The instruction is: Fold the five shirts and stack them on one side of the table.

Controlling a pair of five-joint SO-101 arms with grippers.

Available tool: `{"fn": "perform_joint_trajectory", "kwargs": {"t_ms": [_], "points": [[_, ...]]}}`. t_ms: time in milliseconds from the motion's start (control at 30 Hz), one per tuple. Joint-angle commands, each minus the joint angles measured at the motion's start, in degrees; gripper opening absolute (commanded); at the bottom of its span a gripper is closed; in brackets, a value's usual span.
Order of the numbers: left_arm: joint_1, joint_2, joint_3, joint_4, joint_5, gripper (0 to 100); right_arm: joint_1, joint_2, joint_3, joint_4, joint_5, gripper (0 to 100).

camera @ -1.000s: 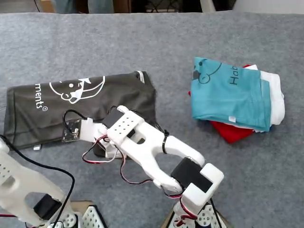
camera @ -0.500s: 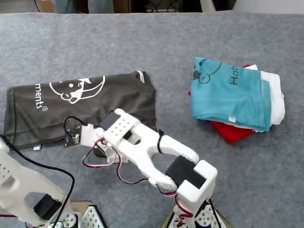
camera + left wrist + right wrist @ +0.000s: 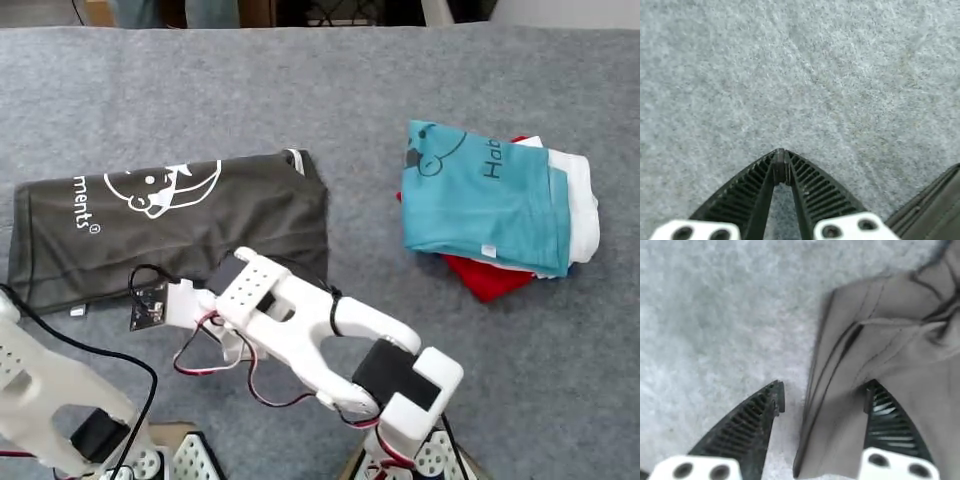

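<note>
Dark grey shirt point(image 3: 170, 225) lying flat as a long rectangle on the left half of the grey surface point(image 3: 330, 90), well apart from the stack point(image 3: 560, 200) at the right. The stack shows a teal shirt point(image 3: 475, 195) on top, with white and red layers beneath; whether a fourth garment lies within it cannot be told.

Progress, as judged: at least three shirts are folded and stacked. The dark shirt appears partly folded, and still needs a further fold and a transfer to the pile.

The right arm point(image 3: 300, 320) reaches from the near edge to the dark shirt's near hem. The right tool point(image 3: 824, 390) has its jaws apart and straddles the hem, one jaw over bare surface and the other over cloth, clamped on nothing. The left arm point(image 3: 50, 395) sits at the near left corner. The left tool point(image 3: 781, 167) has its jaws together, empty, above bare surface just beside a corner of the dark cloth.

Compared with one second ago, the right arm has drawn back toward its base and its wrist now lies nearer the surface's near edge. The shirt and the stack are unchanged.
</note>
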Motion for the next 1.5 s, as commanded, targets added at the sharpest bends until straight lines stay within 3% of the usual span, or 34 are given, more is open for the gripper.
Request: {"fn": "perform_joint_trajectory", "kwargs": {"t_ms": [0,300,567,933,1167,1467], "points": [[-0.57,-0.79,-2.68,0.26,0.00,3,-0.09,-2.07,3.03,-4.84,-0.97,26.9],[-0.48,-0.79,-2.68,0.35,0.00,3,-0.09,-2.07,4.88,-6.86,-2.02,26.3],[-0.66,-0.79,-3.21,2.02,0.00,3,2.11,-1.98,4.62,-7.56,-1.76,1.1],[-0.22,-0.79,-3.30,1.85,0.00,3,4.04,1.45,-0.84,-5.89,-1.76,1.3],[-0.13,-0.79,-3.30,1.85,0.00,3,9.23,9.10,-25.89,13.27,-1.49,1.3],[1.10,-0.79,-3.38,1.76,-0.09,3,11.69,31.34,-72.22,38.07,7.47,1.3]]}}
